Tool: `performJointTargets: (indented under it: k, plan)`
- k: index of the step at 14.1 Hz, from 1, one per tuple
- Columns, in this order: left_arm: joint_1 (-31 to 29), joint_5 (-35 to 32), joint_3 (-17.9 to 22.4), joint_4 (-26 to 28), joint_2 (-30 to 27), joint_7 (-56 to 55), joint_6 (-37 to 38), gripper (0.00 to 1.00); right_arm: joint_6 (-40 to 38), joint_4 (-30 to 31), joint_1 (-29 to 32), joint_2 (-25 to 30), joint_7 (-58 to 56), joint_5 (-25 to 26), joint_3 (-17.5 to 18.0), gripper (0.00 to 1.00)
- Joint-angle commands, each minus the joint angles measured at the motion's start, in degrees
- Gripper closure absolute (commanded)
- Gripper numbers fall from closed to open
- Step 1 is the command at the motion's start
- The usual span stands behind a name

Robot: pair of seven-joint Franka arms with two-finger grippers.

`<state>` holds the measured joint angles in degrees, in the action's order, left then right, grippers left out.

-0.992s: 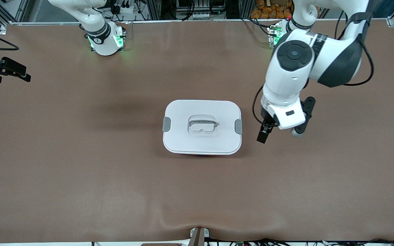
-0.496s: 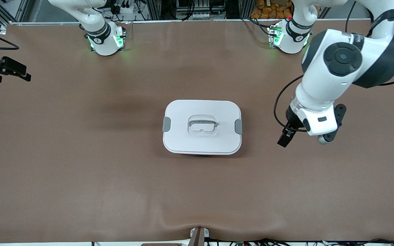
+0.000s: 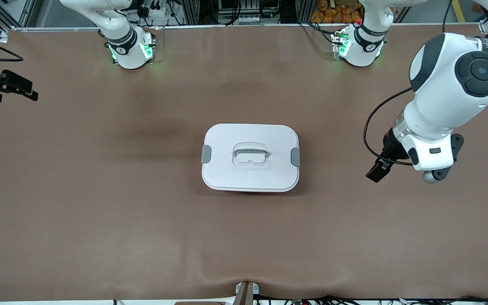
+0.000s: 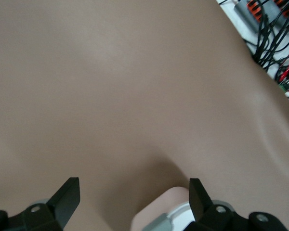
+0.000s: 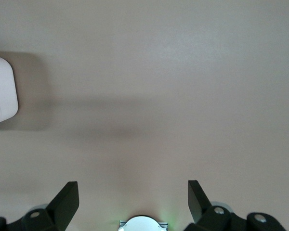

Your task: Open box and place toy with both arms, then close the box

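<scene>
The box (image 3: 250,157) stands shut in the middle of the table, its white lid (image 3: 227,169) on, a grey clip (image 3: 295,157) at each short side and a recessed handle (image 3: 250,153) in the middle. My left gripper (image 3: 381,169) hangs open and empty over bare table between the box and the left arm's end. In the left wrist view that gripper (image 4: 133,197) frames one pink corner of the box (image 4: 159,209). My right gripper (image 5: 132,199) is open and empty, high over the table near its own base (image 5: 142,224); a lid corner (image 5: 2,91) shows there. The toy is out of view.
Both arm bases (image 3: 131,48) (image 3: 360,46) stand along the table edge farthest from the front camera. My black right gripper juts in at the right arm's end. Cables (image 4: 274,29) lie past the table edge. The brown mat (image 3: 100,212) is bare around the box.
My left arm has swung away from the box's clip toward the left arm's end of the table, gripper still open. The box and the right arm have not moved.
</scene>
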<state>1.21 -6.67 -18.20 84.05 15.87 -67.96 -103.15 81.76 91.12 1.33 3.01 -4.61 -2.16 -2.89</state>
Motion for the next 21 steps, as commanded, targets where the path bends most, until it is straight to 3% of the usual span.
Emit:
performJointTargets:
  k: [1,4,10,15,21]
  plan:
    - [-1.64,0.87,-0.43,-0.37,-3.03,11.74,5.05,0.00,-0.81,-0.59,0.87,-0.02,0.92,-1.09,0.51,0.00]
    - [-2.09,0.34,1.23,-0.38,-5.94,25.13,9.71,0.00,-0.81,-0.59,0.78,-0.11,0.92,-1.09,0.51,0.00]
    - [-2.09,1.30,4.83,-0.03,-10.59,34.46,12.96,0.00,-0.81,-0.59,0.69,-0.11,0.92,-1.09,0.51,0.00]
    - [-1.47,7.36,14.14,0.15,-13.84,46.85,18.50,0.00,-0.81,-0.59,0.69,-0.20,0.92,-1.09,0.51,0.00]
    - [-1.30,8.51,14.86,4.36,-20.26,52.65,23.00,0.00,-0.81,-0.59,0.61,-0.29,0.92,-1.09,0.51,0.00]
